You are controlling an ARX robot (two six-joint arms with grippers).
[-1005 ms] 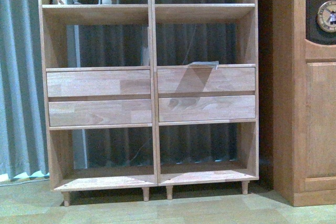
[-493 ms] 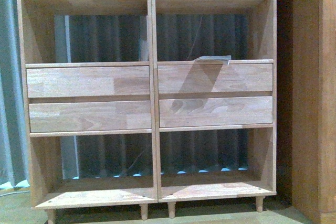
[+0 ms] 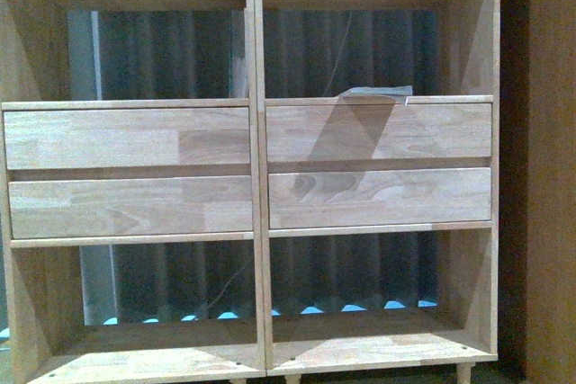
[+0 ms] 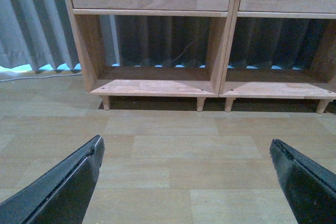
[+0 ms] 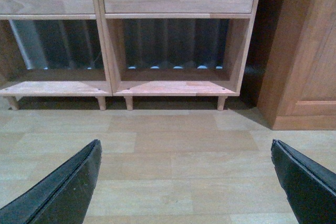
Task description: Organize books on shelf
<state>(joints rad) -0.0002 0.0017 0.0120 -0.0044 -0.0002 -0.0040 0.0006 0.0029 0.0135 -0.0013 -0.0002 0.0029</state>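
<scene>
One shelf (image 3: 255, 177), light wood, fills the front view: double central upright, open compartments above and below a middle band of drawers.

Four plain drawer fronts (image 3: 126, 137), two stacked on each side of the upright, all flush and closed.

One thin pale sheet (image 3: 373, 93), seen edge-on, lies flat at the front edge of the right middle compartment, on the ledge directly above the upper right drawer, one corner slightly lifted. It throws a slanted shadow over both right drawer fronts.

Two bottom compartments, bare boards; small screw holes show near their front corners in both wrist views.

Several short peg legs (image 4: 200, 104) lift the shelf just off the floor (image 4: 157, 187), which is pale wood-look plank.

One grey pleated curtain (image 3: 171, 56) hangs behind the unit and shows through the open backs, with bright slivers of light at its hem. A thin wire hangs down in front of it.

One white cable (image 4: 37, 75) lies on the floor at the curtain's foot, beside the shelf's outer left side.

One darker reddish cabinet (image 5: 304, 51) stands just beside the shelf's right side, with a dark gap between them.

Left end effector (image 4: 185, 142): black fingers spread wide, released, nothing between them, hanging above bare floor, well apart from the shelf.

Right end effector (image 5: 185, 142): likewise spread and released, grasping nothing, above the floor before the right bottom compartment
</scene>
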